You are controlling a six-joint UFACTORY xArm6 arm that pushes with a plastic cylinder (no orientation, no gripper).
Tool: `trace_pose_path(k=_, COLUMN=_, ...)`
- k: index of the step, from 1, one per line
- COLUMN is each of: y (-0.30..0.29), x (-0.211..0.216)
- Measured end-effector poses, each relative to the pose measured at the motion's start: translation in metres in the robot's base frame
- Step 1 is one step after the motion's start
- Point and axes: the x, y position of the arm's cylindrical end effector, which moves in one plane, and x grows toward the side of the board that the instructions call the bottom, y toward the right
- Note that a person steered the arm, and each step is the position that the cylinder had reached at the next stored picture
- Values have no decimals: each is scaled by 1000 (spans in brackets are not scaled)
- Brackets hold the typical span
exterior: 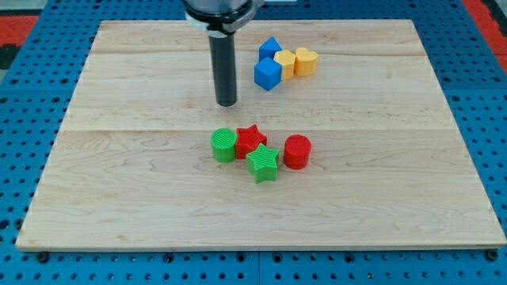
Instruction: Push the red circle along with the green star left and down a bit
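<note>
The red circle point(297, 151) sits near the board's middle, just right of the green star point(262, 163). The two are close, with a small gap between them. A red star point(250, 140) touches the green star's upper left, and a green circle point(224, 145) sits left of the red star. My tip point(226, 103) is above this cluster, up and left of the red star, apart from all blocks.
Near the view's top stand two blue blocks point(268, 73) point(270, 50), a yellow block point(285, 62) and a yellow heart-like block point(306, 61). The wooden board point(119, 174) lies on a blue perforated table.
</note>
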Motion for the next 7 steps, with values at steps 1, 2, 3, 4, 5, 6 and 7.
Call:
trace_pose_path(k=1, y=-34, x=0)
trace_pose_path(k=2, y=-30, x=23)
trace_pose_path(k=3, y=33, x=51)
trace_pose_path(k=4, y=102, x=21)
trace_pose_path(k=5, y=189, x=10)
trace_pose_path(k=6, y=204, x=28)
trace_pose_path(k=7, y=203, x=71)
